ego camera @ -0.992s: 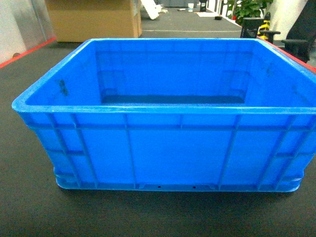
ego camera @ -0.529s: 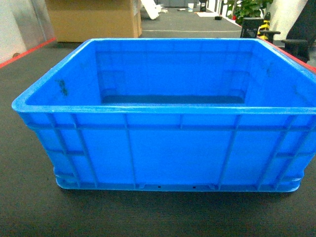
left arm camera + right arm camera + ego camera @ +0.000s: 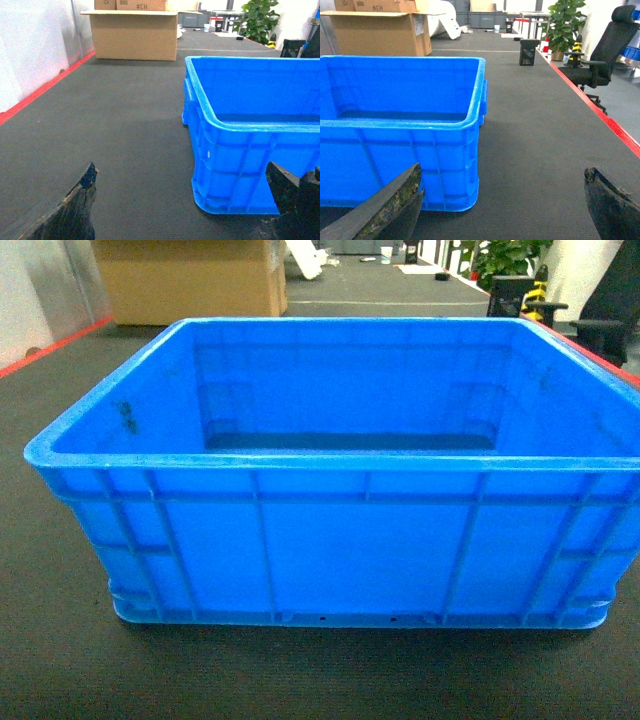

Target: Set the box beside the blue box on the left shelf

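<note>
The box (image 3: 350,560) is a large bright blue open crate standing empty on the dark carpet, right in front of me and filling the head view. In the left wrist view my left gripper (image 3: 182,170) is open, low over the floor at the near left corner of the box (image 3: 240,165). The right wrist view has my right gripper (image 3: 502,170) open as well, at the near right corner of the box (image 3: 395,155). Neither gripper touches it. Neither the left shelf nor the other blue box is in view.
A big cardboard carton (image 3: 135,35) stands behind the crate on the left. A red floor stripe (image 3: 45,87) runs along a white wall on the left, and another red stripe (image 3: 600,115) lies on the right. A black office chair (image 3: 605,50) and a potted plant (image 3: 565,25) stand beyond it.
</note>
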Available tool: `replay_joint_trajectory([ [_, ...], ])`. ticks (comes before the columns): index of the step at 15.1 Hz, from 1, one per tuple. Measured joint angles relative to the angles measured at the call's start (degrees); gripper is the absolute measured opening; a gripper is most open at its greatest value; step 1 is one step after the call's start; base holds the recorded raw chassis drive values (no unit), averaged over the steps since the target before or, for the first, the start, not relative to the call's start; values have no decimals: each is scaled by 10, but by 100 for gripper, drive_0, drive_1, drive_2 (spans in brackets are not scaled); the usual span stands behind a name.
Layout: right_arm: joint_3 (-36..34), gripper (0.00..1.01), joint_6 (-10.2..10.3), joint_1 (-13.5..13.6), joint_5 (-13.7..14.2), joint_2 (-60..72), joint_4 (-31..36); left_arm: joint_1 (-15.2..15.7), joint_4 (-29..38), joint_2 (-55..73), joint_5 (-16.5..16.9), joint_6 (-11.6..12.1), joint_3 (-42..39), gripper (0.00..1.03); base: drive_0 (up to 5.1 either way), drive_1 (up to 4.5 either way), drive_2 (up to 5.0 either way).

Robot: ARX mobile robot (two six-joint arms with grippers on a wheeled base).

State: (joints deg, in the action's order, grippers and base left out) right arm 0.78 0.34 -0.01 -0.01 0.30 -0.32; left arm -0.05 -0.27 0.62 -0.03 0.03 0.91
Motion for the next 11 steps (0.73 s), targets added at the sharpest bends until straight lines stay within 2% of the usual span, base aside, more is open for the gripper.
replay_joint_trajectory([
  [6, 0, 98, 0, 0, 0, 0, 0, -1, -2, 0, -5, 0, 0, 98, 0, 0, 0],
  [7, 8, 98, 3, 26, 57, 10, -37, -33, -17, 10, -78, -4, 1, 98, 0, 0, 0],
  [8, 10, 98, 7, 73, 132, 40, -40, -62, -10, 21, -138, -8, 1, 98, 0, 0, 0],
  [9, 10, 98, 12, 100, 169, 46, -32, -61, -5, 21, -164, -12, 1, 98, 0, 0, 0],
  [10, 12, 98, 20, 106, 183, 58, -21, -53, 10, 32, -175, -13, 1, 98, 0, 0, 0],
  [11, 18, 98, 29, 111, 183, 92, 5, -50, 46, 64, -176, -13, 2, 98, 0, 0, 0],
])
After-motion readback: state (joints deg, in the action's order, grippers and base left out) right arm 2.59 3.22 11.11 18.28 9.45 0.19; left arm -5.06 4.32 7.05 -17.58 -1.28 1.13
